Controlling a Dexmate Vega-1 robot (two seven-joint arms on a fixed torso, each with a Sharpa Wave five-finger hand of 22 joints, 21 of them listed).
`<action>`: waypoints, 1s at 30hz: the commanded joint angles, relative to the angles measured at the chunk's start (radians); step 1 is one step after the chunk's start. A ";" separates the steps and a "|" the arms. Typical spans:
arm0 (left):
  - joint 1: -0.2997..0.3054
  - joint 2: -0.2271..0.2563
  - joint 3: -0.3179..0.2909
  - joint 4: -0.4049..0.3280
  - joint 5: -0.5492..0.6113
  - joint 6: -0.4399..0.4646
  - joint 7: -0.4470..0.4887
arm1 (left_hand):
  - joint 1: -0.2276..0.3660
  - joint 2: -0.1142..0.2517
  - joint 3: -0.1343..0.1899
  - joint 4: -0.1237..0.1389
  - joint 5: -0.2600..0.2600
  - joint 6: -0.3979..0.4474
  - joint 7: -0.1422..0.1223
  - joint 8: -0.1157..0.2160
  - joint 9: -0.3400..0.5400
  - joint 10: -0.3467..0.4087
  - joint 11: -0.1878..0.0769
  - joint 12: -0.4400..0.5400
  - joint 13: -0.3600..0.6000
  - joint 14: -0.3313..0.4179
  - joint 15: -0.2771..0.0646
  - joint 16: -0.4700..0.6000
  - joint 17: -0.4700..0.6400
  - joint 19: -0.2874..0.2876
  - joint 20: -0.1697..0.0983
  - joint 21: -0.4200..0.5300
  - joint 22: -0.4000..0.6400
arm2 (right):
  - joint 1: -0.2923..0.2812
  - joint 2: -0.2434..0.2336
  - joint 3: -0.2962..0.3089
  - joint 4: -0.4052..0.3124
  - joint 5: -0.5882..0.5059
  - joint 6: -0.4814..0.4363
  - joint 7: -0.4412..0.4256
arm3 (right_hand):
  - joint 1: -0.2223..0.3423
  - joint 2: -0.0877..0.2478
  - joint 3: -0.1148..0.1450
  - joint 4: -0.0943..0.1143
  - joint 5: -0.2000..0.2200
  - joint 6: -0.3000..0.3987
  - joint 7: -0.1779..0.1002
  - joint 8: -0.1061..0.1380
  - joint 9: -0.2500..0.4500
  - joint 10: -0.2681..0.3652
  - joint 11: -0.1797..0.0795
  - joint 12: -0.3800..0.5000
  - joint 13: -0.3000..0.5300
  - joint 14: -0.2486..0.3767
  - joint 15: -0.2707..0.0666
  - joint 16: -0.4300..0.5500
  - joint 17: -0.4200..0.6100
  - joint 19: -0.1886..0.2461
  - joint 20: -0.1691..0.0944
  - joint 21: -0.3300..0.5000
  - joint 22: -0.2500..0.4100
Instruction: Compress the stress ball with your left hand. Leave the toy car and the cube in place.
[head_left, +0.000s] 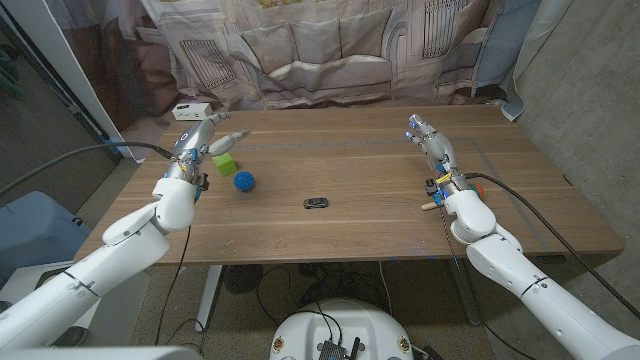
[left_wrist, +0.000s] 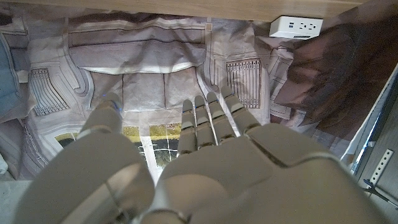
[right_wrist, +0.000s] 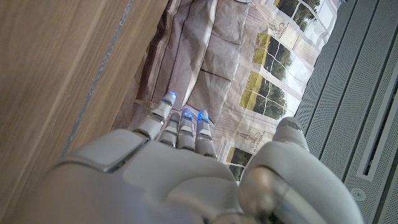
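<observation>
A blue spiky stress ball (head_left: 245, 182) lies on the wooden table (head_left: 360, 215), left of centre. A green cube (head_left: 224, 165) sits just behind and to the left of it. A small dark toy car (head_left: 316, 203) rests near the table's middle. My left hand (head_left: 203, 137) hovers above the table's left part, behind the cube, fingers straight and apart, holding nothing; in the left wrist view the left hand (left_wrist: 205, 162) reaches toward the curtain. My right hand (head_left: 428, 140) stands on the right side, fingers extended and holding nothing; in the right wrist view the right hand (right_wrist: 180, 168) shows the same.
A white power strip (head_left: 192, 110) lies at the table's far left corner, also seen as the power strip (left_wrist: 296, 26). A patterned curtain (head_left: 330, 50) hangs behind the table. A small yellow and red bit (head_left: 432, 197) sits near my right wrist.
</observation>
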 joint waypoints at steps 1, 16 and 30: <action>0.007 0.045 0.017 -0.074 0.043 0.155 -0.050 | 0.065 -0.014 0.014 -0.009 0.000 0.009 -0.022 0.006 0.002 0.004 -0.022 -0.005 0.005 0.011 -0.017 0.000 0.002 0.022 0.001 -0.006 0.002 | -0.015 -0.015 0.008 -0.025 -0.005 -0.019 -0.004 | 0.005 0.007 0.002 -0.004 0.002 0.005 0.003 0.002 0.001 0.003 0.006 0.004 0.000 0.002 0.003 0.003 0.003 0.011 -0.002 0.002 0.003; -0.053 0.153 0.062 -0.150 0.041 0.312 -0.216 | 0.188 -0.058 0.009 0.009 -0.006 0.019 -0.031 0.001 0.004 0.024 -0.025 -0.009 0.007 0.072 -0.035 0.010 0.004 0.156 0.026 0.020 0.006 | -0.033 -0.024 0.016 -0.038 0.003 -0.013 0.003 | 0.006 0.009 0.003 -0.005 0.001 0.004 0.006 0.001 0.001 0.003 0.006 0.004 -0.001 0.003 0.003 0.003 0.003 0.019 -0.002 0.003 0.003; -0.135 0.217 0.137 -0.177 0.058 0.407 -0.300 | 0.217 -0.038 -0.017 0.030 -0.005 0.051 -0.021 -0.002 0.006 0.057 -0.028 -0.005 0.017 0.124 -0.031 0.021 0.013 0.283 0.089 0.049 0.013 | -0.046 -0.038 0.027 -0.071 -0.011 -0.030 -0.010 | 0.015 0.014 0.007 -0.010 0.000 0.005 0.006 0.000 0.001 0.007 0.008 0.005 -0.002 0.011 -0.004 0.005 0.001 0.029 -0.007 0.005 0.003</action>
